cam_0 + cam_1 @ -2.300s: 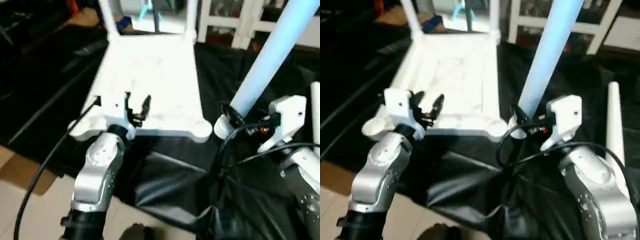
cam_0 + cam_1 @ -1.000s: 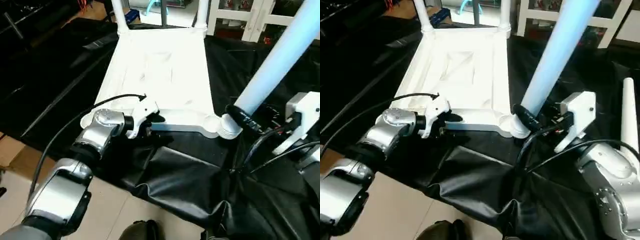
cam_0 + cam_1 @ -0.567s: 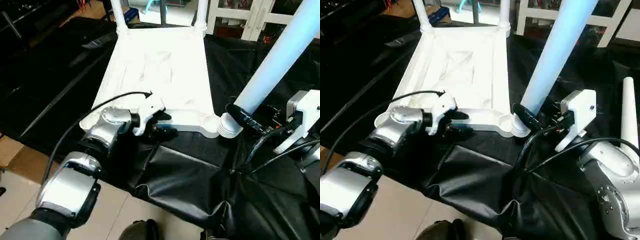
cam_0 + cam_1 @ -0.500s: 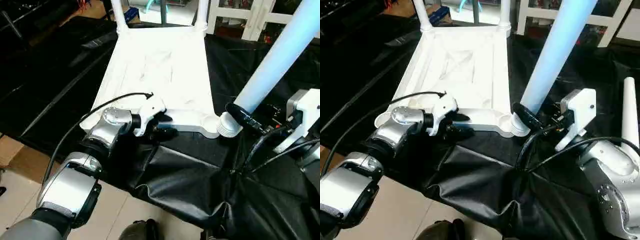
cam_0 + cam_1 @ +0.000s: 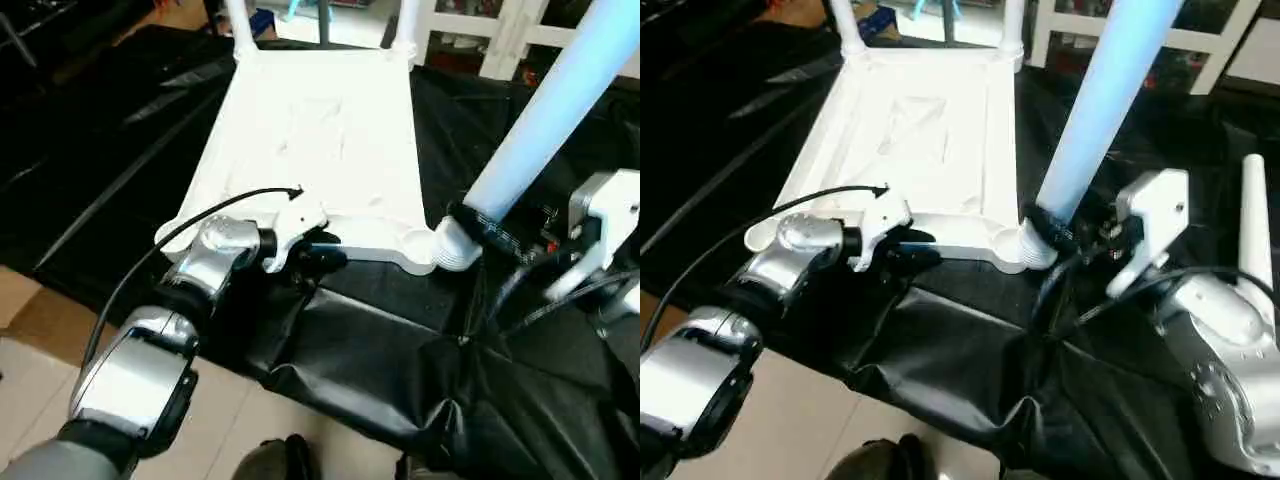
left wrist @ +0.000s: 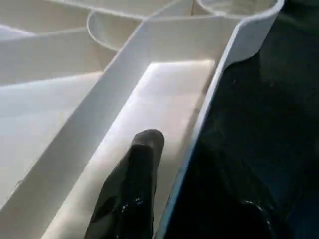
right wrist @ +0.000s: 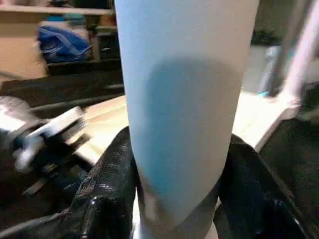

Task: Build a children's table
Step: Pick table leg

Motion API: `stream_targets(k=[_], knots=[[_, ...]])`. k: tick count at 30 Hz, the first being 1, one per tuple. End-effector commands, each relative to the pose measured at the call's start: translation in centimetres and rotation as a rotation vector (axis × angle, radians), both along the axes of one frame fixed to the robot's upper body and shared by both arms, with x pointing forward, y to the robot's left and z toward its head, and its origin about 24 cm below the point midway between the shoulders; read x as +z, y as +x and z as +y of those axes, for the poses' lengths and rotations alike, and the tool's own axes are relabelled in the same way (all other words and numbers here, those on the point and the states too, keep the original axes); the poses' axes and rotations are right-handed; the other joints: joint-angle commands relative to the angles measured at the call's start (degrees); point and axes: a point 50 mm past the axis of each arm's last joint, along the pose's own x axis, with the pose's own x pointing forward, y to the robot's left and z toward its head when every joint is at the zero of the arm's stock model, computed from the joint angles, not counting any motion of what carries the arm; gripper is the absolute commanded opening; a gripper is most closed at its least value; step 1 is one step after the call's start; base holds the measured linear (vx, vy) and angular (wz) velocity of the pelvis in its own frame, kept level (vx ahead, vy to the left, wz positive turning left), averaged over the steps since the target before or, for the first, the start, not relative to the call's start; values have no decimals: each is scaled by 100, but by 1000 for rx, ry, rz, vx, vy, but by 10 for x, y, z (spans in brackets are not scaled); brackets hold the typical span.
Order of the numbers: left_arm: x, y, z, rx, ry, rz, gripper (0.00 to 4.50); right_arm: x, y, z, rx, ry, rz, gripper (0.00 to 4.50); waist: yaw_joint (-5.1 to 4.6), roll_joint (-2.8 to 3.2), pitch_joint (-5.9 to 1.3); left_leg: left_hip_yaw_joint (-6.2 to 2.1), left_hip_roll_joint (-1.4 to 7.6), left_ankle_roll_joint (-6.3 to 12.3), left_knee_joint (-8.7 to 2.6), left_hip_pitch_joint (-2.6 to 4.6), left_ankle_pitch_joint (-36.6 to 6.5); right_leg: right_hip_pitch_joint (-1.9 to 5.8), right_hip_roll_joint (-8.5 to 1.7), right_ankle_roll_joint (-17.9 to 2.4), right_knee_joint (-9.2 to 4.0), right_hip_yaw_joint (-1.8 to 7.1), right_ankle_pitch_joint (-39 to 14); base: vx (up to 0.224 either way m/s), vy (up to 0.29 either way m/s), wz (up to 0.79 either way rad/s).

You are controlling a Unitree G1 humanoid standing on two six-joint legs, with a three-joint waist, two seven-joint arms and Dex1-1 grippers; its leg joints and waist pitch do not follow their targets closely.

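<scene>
Scene: we look down over our silver forearms at the children's table top, lying upside down on black sheeting, ribbed underside facing up.
Table top: two legs already stand in the far corner sockets, one at far left, one at far right; the two near corner sockets sit at the edge closest to us.
Left end effector: at the near rim of the table top, between the two near sockets; in the left wrist view one black finger lies inside the rim channel and the other sits outside the wall, so the jaws straddle the rim; we cannot tell whether they are pressing on it.
Right end effector: clamped on a long pale leg close to its lower end; the right wrist view shows black fingers hugging both sides of the tube.
Held leg: tilted, its lower end right at the near right corner socket; we cannot tell whether it is seated.
Spare leg: lies on the sheeting at far right, well apart from the table top.
</scene>
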Motion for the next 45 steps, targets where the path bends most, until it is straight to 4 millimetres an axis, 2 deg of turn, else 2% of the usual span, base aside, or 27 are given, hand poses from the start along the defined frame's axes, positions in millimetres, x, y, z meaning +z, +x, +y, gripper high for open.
stream_targets(k=[1, 4, 5, 6, 7, 8, 10, 11, 12, 13, 14, 15, 16, 17, 18, 19, 21, 23, 27, 29, 32, 35, 38, 40, 42, 43, 45], knots=[[-19, -11, 9, 6, 15, 74, 108, 5, 2, -4, -31, 9, -32, 186, 7, -147, -475, -326, 616, 832, -507, 297, -643, 77, -220, -1555, -281, 74, 338, 0, 0, 0], [-23, -17, 10, -12, 26, 82, 97, 5, 3, -3, -28, 13, -34, 186, -4, -204, -490, -303, 597, 1008, -439, 298, -227, 89, -222, -1638, -226, 72, 1081, 0, 0, 0], [-27, -28, 13, -39, 56, 93, 97, 6, 5, -1, -21, 16, -37, 186, 9, -271, -500, -286, 595, 1119, -402, 255, -82, 142, -292, -1683, -194, 89, 1384, 0, 0, 0], [-29, -33, 14, -50, 72, 96, 94, 6, 5, 0, -18, 17, -38, 186, 0, -254, -491, -299, 595, 1231, -389, 187, 81, 183, -326, -1616, -170, 87, 1598, 0, 0, 0], [-29, -33, 14, -50, 72, 96, 93, 6, 5, 0, -18, 17, -38, 186, -17, -255, -498, -296, 595, 1276, -380, 200, 129, 170, -309, -1604, -166, 83, 1665, 0, 0, 0], [-29, -35, 15, -55, 79, 96, 92, 6, 6, 0, -17, 17, -38, 186, -20, -247, -492, -277, 592, 1298, -375, 253, 105, 123, -273, -1623, -180, 79, 1588, 0, 0, 0], [-29, -40, 16, -65, 88, 100, 91, 6, 6, 0, -17, 18, -40, 186, -1, -236, -483, -270, 600, 1236, -383, 262, -15, 122, -262, -1653, -194, 78, 1282, 0, 0, 0], [-32, -50, 20, -93, 152, 102, 90, 5, 6, 1, -12, 18, -41, 186, 36, -133, -442, -288, 607, 1167, -413, 261, -104, 104, -253, -1638, -200, 70, 1049, 0, 0, 0], [-33, -52, 20, -97, 164, 102, 89, 5, 6, 1, -11, 18, -41, 186, 14, -181, -438, -298, 621, 1129, -434, 259, -135, 107, -223, -1606, -209, 70, 960, 0, 0, 0], [-35, -54, 21, -103, 182, 101, 88, 5, 6, 2, -9, 18, -41, 186, 22, -153, -432, -281, 615, 1039, -454, 303, -290, 73, -197, -1606, -234, 68, 781, 0, 0, 0], [-35, -54, 21, -103, 182, 101, 86, 5, 6, 2, -9, 18, -41, 186, 17, -159, -424, -281, 611, 996, -464, 300, -353, 77, -194, -1609, -239, 71, 707, 0, 0, 0], [-36, -57, 22, -91, 206, 104, 86, 4, 6, 3, -6, 19, -41, 186, 47, -84, -412, -280, 608, 914, -478, 313, -457, 71, -199, -1609, -248, 72, 592, 0, 0, 0], [-36, -58, 23, -77, 216, 106, 85, 4, 5, 4, -4, 19, -43, 186, 51, -68, -405, -271, 621, 729, -517, 344, -685, 60, -179, -1611, -271, 75, 465, 0, 0, 0], [-35, -59, 23, -70, 220, 106, 85, 4, 5, 4, -3, 20, -43, 186, 63, -85, -394, -277, 619, 583, -538, 333, -829, 80, -180, -1609, -277, 82, 415, 0, 0, 0], [-33, -59, 22, -42, 224, 109, 85, 3, 4, 4, -4, 19, -46, 186, 92, -12, -392, -272, 606, 458, -543, 343, -941, 76, -196, -1607, -271, 92, 387, 0, 0, 0], [-33, -59, 22, -40, 224, 109, 85, 3, 4, 5, -4, 19, -46, 186, 89, -40, -382, -267, 604, 410, -561, 347, -1021, 69, -191, -1595, -301, 94, 337, 0, 0, 0], [-23, -59, 15, 24, 187, 106, 82, 2, 2, 6, -9, 25, -52, 186, 99, 4, -384, -279, 595, 265, -566, 341, -1073, 87, -200, -1584, -302, 96, 447, 0, 0, 0], [-18, -59, 10, 51, 161, 96, 82, 2, 1, 7, -12, 32, -53, 186, 97, 13, -389, -283, 589, 268, -557, 321, -1029, 108, -206, -1588, -298, 97, 530, 0, 0, 0], [-10, -57, -10, 111, 84, 68, 80, -5, -4, 13, -16, 62, -46, 186, 116, 50, -406, -289, 572, 491, -505, 263, -825, 146, -241, -1567, -307, 100, 668, 0, 0, 0], [-10, -56, -10, 128, 86, 58, 80, -6, -5, 15, -15, 67, -45, 186, 106, 45, -409, -290, 565, 598, -490, 247, -769, 145, -243, -1525, -314, 100, 609, 0, 0, 0], [-10, -58, -7, 131, 106, 60, 80, -9, -7, 20, -2, 72, -41, 186, 103, 140, -412, -312, 566, 594, -503, 258, -813, 129, -213, -1458, -315, 77, 345, 0, 0, 0], [-10, -65, -4, 62, 103, 60, 80, -9, -8, 21, 3, 73, -42, 186, 76, 113, -445, -315, 559, 599, -490, 264, -691, 125, -184, -1426, -294, 63, 574, 0, 0, 0], [-7, -69, 1, 5, 105, 38, 80, -6, -8, 18, 4, 77, -47, 186, 84, 113, -473, -300, 541, 764, -448, 273, -341, 107, -165, -1443, -251, 51, 996, 0, 0, 0], [-3, -65, 2, 30, 67, 32, 80, -6, -7, 18, 12, 76, -48, 186, 110, 136, -473, -282, 545, 782, -441, 291, -332, 94, -171, -1465, -243, 49, 973, 0, 0, 0], [2, -64, 1, 33, 37, 39, 80, -5, -7, 17, 26, 71, -44, 186, 120, 113, -469, -284, 549, 767, -445, 289, -326, 97, -167, -1470, -239, 49, 948, 0, 0, 0], [3, -64, 1, 25, 31, 41, 134, -6, -7, 18, 36, 66, -38, 186, 120, 92, -476, -284, 546, 781, -435, 284, -288, 108, -176, -1478, -232, 54, 980, 0, 0, 0], [5, -64, 0, 14, 24, 37, 147, -8, -6, 17, 49, 56, -27, 186, 124, 98, -474, -280, 541, 799, -427, 276, -279, 114, -187, -1484, -229, 54, 967, 0, 0, 0]])
